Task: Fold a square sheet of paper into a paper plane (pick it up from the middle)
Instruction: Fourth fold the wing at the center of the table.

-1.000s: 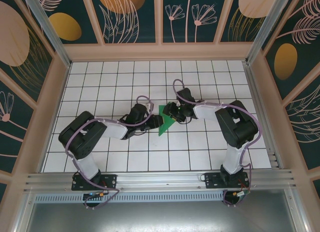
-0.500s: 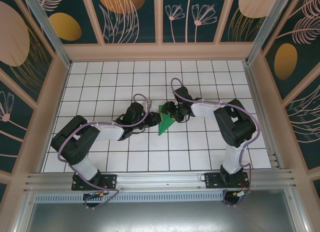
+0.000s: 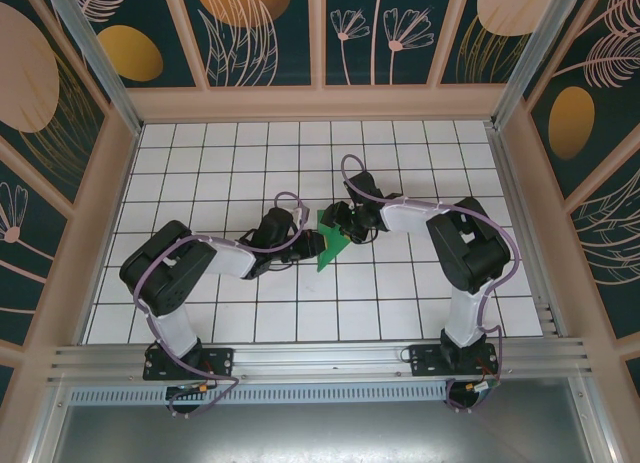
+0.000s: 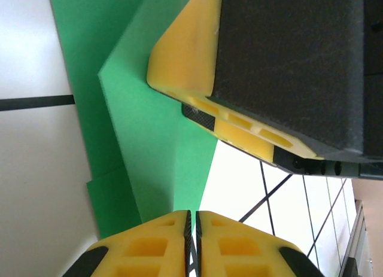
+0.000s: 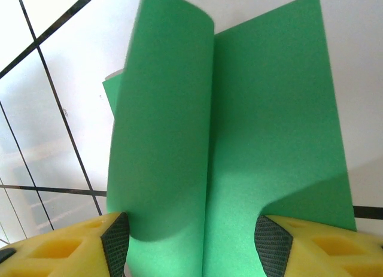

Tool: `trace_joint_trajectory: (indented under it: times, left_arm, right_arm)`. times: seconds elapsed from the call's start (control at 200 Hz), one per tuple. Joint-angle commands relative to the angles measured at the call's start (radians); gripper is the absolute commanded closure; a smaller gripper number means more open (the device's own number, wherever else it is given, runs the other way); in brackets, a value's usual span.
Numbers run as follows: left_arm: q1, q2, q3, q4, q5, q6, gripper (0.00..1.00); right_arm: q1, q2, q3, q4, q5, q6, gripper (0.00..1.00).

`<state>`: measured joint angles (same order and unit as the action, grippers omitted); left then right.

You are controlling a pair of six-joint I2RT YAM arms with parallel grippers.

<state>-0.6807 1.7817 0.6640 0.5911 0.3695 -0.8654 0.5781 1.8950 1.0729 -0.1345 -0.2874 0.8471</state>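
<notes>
The square sheet of paper (image 3: pixel 331 249) is a creased bright-green pointed shape at the middle of the tiled floor. My left gripper (image 3: pixel 312 245) is at its left side. In the left wrist view its jaws (image 4: pixel 192 220) are pressed together, and a tapering edge of the paper (image 4: pixel 143 133) runs into the slit between them. My right gripper (image 3: pixel 342 226) comes in from the upper right and stands open. In the right wrist view the gripper (image 5: pixel 191 241) straddles the paper (image 5: pixel 269 139); a flap curls up against its left pad (image 5: pixel 116 238). The right gripper's finger (image 4: pixel 185 49) rests on the paper.
White tiles with a black grid (image 3: pixel 250 163) lie all round the paper. Dark flower-patterned walls with wooden frames (image 3: pixel 320 103) frame the floor. Both arm bases sit on the metal rail (image 3: pixel 320 363) at the near edge.
The left jaws have closed at the paper's left edge. The right jaws have opened somewhat wider over the fold. The left arm shifted and came back; the paper has barely moved.
</notes>
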Motion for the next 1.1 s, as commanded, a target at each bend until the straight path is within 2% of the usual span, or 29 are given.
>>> trace_joint_trajectory:
  times: [0.0, 0.085, 0.345, 0.731, 1.096]
  left_arm:
    - [-0.006, 0.003, 0.023, -0.056, -0.062, 0.011, 0.87]
    - [-0.006, -0.003, 0.03, -0.078, -0.088, 0.02, 0.87]
    - [-0.006, 0.017, 0.038, -0.075, -0.072, 0.018, 0.87]
    - [-0.006, 0.031, 0.038, -0.07, -0.054, 0.011, 0.87]
    - [-0.006, 0.0, 0.037, -0.044, -0.026, 0.011, 0.84]
  right_arm:
    - [-0.002, 0.145, -0.069, -0.136, 0.149, -0.003, 0.36]
    - [-0.001, 0.142, -0.074, -0.133, 0.147, -0.006, 0.37]
    - [-0.001, 0.134, -0.08, -0.114, 0.127, -0.024, 0.37]
    - [-0.003, 0.121, -0.094, -0.086, 0.113, -0.062, 0.47]
    - [0.013, 0.176, -0.074, -0.143, 0.178, -0.106, 0.52]
